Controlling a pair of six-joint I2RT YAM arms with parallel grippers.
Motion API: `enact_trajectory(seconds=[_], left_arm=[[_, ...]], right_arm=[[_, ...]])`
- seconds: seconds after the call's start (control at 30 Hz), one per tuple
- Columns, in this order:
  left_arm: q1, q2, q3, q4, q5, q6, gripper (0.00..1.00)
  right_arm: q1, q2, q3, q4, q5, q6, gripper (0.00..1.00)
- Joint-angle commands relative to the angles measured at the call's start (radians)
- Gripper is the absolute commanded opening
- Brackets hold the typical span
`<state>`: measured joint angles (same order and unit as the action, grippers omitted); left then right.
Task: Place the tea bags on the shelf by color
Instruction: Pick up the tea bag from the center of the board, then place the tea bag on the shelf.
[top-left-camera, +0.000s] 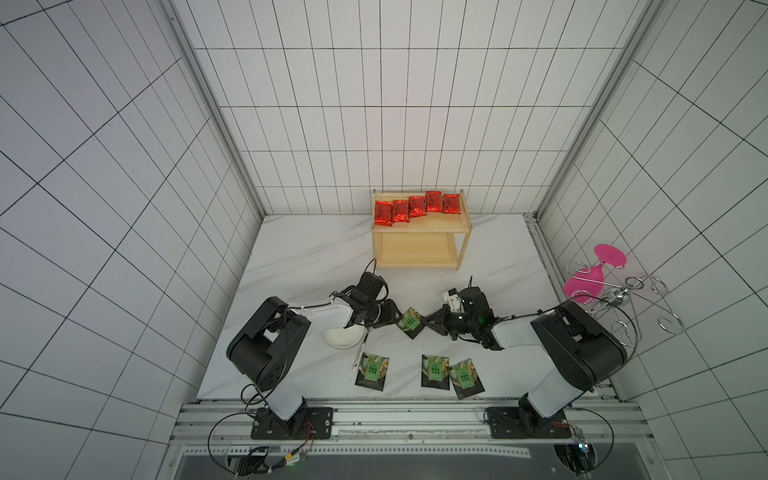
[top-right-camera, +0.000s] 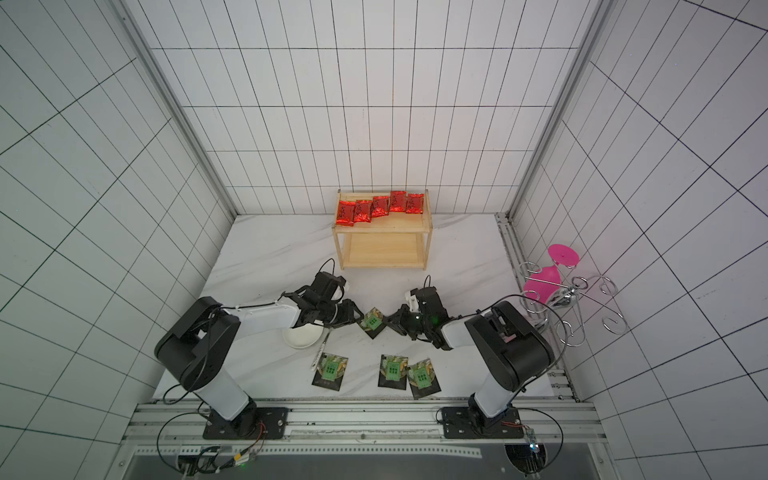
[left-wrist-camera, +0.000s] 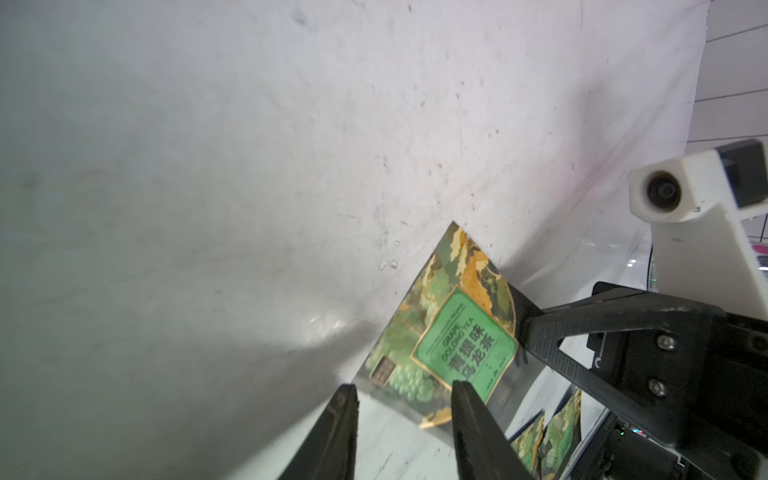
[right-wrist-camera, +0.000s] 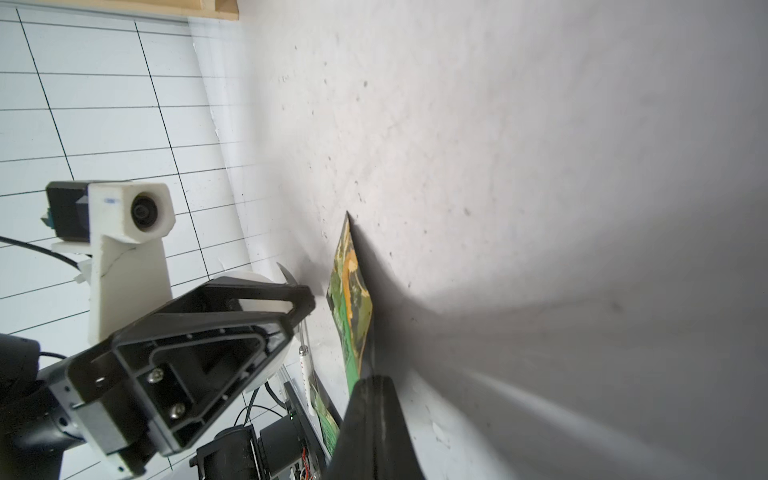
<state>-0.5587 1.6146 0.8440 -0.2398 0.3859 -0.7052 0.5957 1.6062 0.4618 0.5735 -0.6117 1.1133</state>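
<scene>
At the middle of the marble tabletop (top-left-camera: 299, 257), a black grape oolong tea bag (top-left-camera: 410, 322) sits tilted between your two arms. Your right end effector (top-left-camera: 428, 321) is pressed together, pinching one corner of it. Your left end effector (left-wrist-camera: 403, 395) is spread, with the bag's opposite corner just beyond its fingertips. Three more black tea bags (top-left-camera: 435, 370) lie flat near the arm bases. Five red tea bags (top-left-camera: 415, 205) line the top tier of the wooden shelf (top-left-camera: 419, 227).
</scene>
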Motion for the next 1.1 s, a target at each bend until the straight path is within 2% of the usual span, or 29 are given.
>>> enact_trajectory(seconds=[0.0, 0.17, 0.27, 0.33, 0.5, 0.7, 1.07], left_arm=[[0.1, -0.162, 0.109, -0.191, -0.031, 0.027, 0.43], [0.269, -0.325, 0.172, -0.326, -0.013, 0.074, 0.47], [0.328, -0.387, 0.18, -0.344, 0.012, 0.089, 0.47], [0.345, -0.412, 0.179, -0.358, 0.016, 0.092, 0.48], [0.35, -0.453, 0.158, -0.363, 0.001, 0.095, 0.48], [0.354, -0.493, 0.118, -0.358, -0.051, 0.104, 0.48], [0.356, -0.527, 0.096, -0.355, -0.087, 0.104, 0.49]], right_arm=[[-0.001, -0.105, 0.003, 0.005, 0.129, 0.006, 0.0], [0.042, -0.146, 0.044, 0.161, 0.408, 0.014, 0.0], [0.082, -0.089, 0.077, 0.34, 0.581, -0.009, 0.0], [0.101, -0.022, 0.138, 0.403, 0.647, -0.034, 0.0], [0.124, 0.248, 0.341, 0.602, 0.712, -0.014, 0.0], [0.138, 0.453, 0.538, 0.595, 0.755, -0.019, 0.0], [0.152, 0.608, 0.698, 0.512, 0.734, 0.001, 0.02]])
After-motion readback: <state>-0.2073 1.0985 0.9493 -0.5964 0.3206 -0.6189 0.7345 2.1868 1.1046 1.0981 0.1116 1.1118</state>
